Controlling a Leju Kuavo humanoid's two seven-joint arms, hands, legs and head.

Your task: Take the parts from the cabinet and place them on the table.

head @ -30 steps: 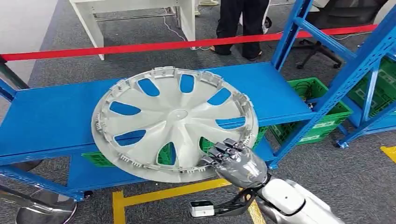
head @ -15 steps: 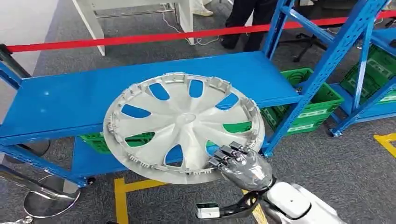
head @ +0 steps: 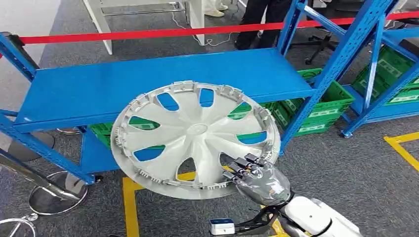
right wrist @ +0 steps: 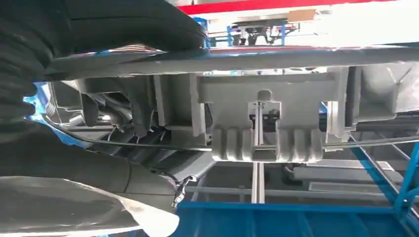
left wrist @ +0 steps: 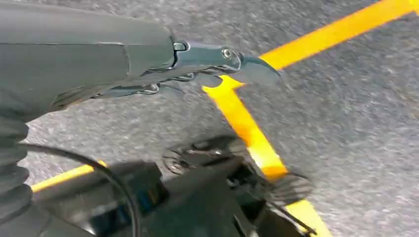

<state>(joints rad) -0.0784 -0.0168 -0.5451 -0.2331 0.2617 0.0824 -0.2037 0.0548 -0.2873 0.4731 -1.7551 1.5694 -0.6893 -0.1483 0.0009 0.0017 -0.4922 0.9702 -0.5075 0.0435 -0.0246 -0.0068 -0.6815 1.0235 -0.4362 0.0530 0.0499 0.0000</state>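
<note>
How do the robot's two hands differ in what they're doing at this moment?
The right hand grips the rim of the grey wheel cover, held out before the blue rack; the left hand holds nothing. The right is raised forward, while the left hangs over the grey floor and its yellow line.

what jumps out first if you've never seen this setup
A big silver hubcap held up in mid-frame, gripped at its lower rim by the right robot hand. Behind it stands a bright blue shelf rack with green crates underneath, a red barrier tape stretched beyond it and yellow floor lines below.
</note>
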